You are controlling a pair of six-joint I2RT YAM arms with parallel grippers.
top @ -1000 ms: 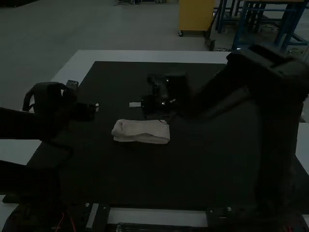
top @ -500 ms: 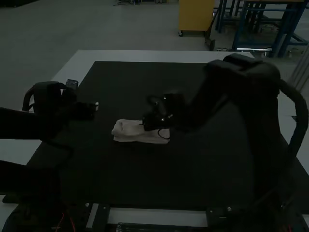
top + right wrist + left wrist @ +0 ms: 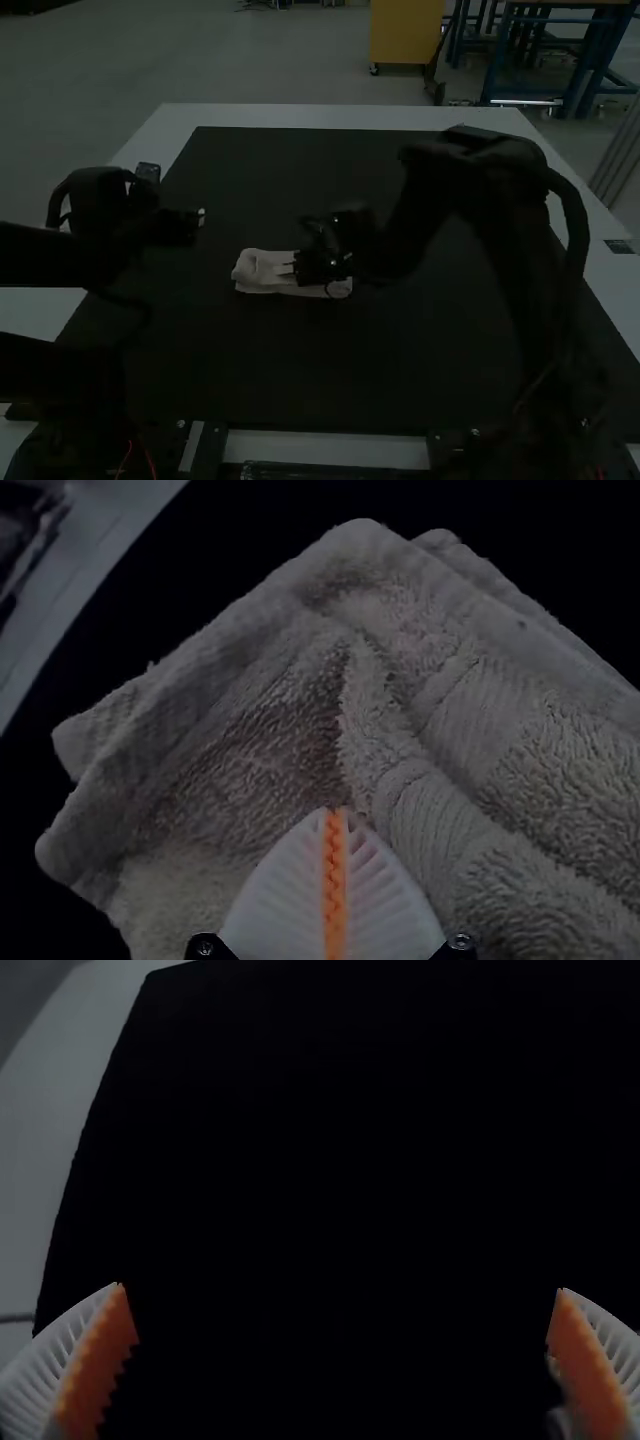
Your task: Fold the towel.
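Lying folded on black mat [image 3: 420, 340]: terry towel [image 3: 252, 268], ridged on top. Right gripper [image 3: 284, 268] at the terry towel, fingers together. Left gripper [image 3: 201, 218] off to one side, fingers wide apart.

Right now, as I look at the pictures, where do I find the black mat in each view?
High view: the mat covers the middle of the table, under the towel.
Left wrist view: the dark area beyond the open left gripper.
Right wrist view: the dark area around the towel.
Shared landmark: the pale tabletop beside the mat.
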